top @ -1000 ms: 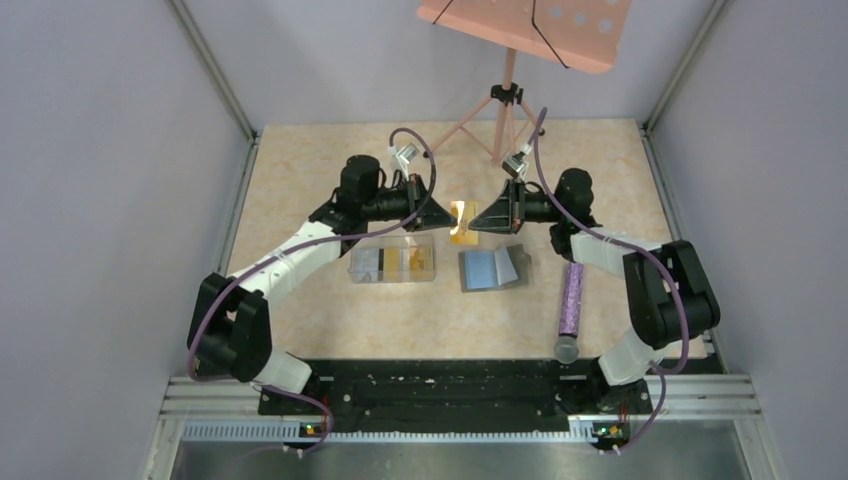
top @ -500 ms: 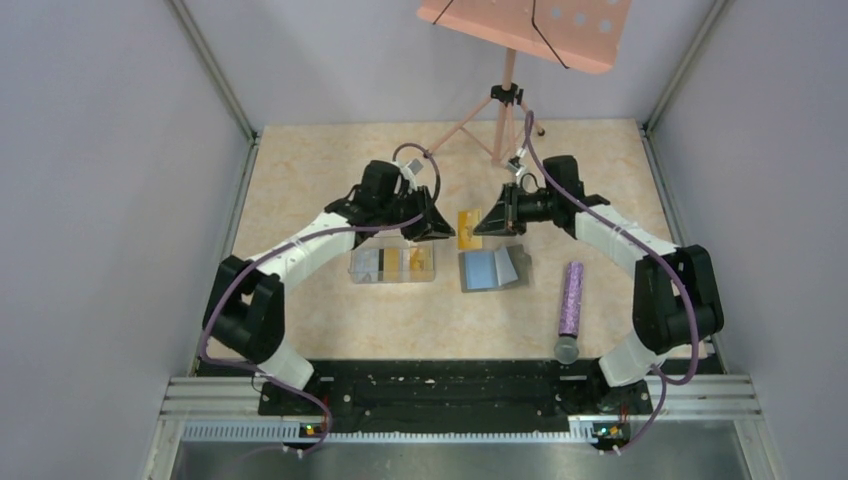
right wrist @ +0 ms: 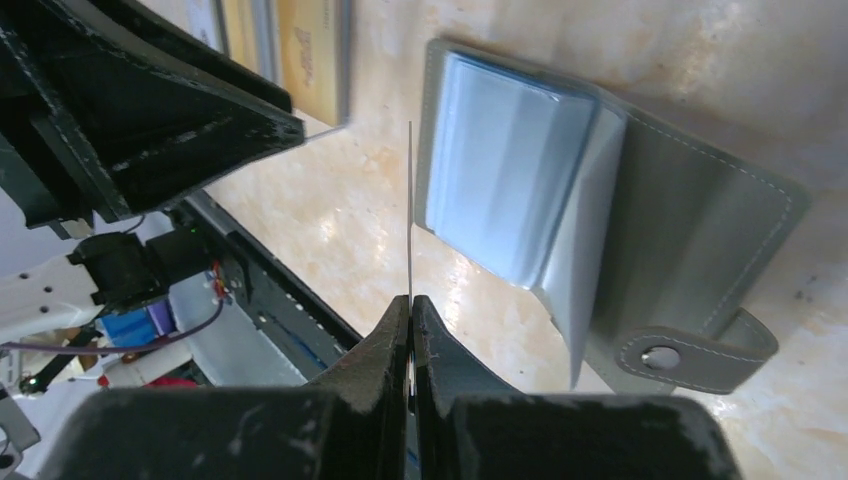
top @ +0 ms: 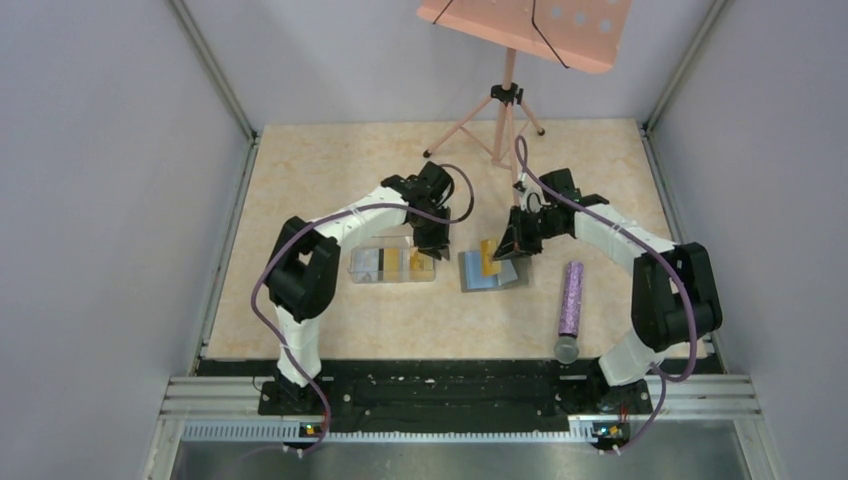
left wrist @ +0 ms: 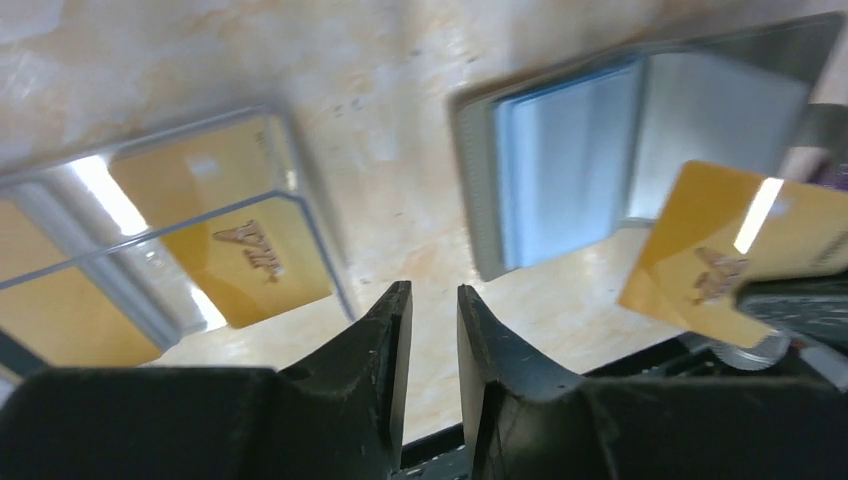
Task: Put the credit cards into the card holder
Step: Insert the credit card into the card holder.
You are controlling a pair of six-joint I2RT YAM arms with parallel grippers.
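Note:
The card holder (top: pixel 495 272) lies open on the table, dark grey, with pale blue plastic sleeves inside; it also shows in the left wrist view (left wrist: pixel 600 150) and the right wrist view (right wrist: pixel 690 230). My right gripper (top: pixel 508 250) is shut on an orange credit card (top: pixel 488 255), held on edge just above the holder's left part. The right wrist view shows that card edge-on (right wrist: pixel 410 210); the left wrist view shows its face (left wrist: pixel 715 265). My left gripper (top: pixel 433 240) is open and empty (left wrist: pixel 433 300), between the clear box and the holder.
A clear plastic box (top: pixel 393 262) with orange and pale cards (left wrist: pixel 235 250) lies left of the holder. A purple glitter tube (top: pixel 571 298) with a grey cap lies to the right. A pink music stand's tripod (top: pixel 505 110) stands at the back.
Both grippers held the orange card up between them. The left one let go and swung down beside the clear box. The right one carried the card down to the holder.

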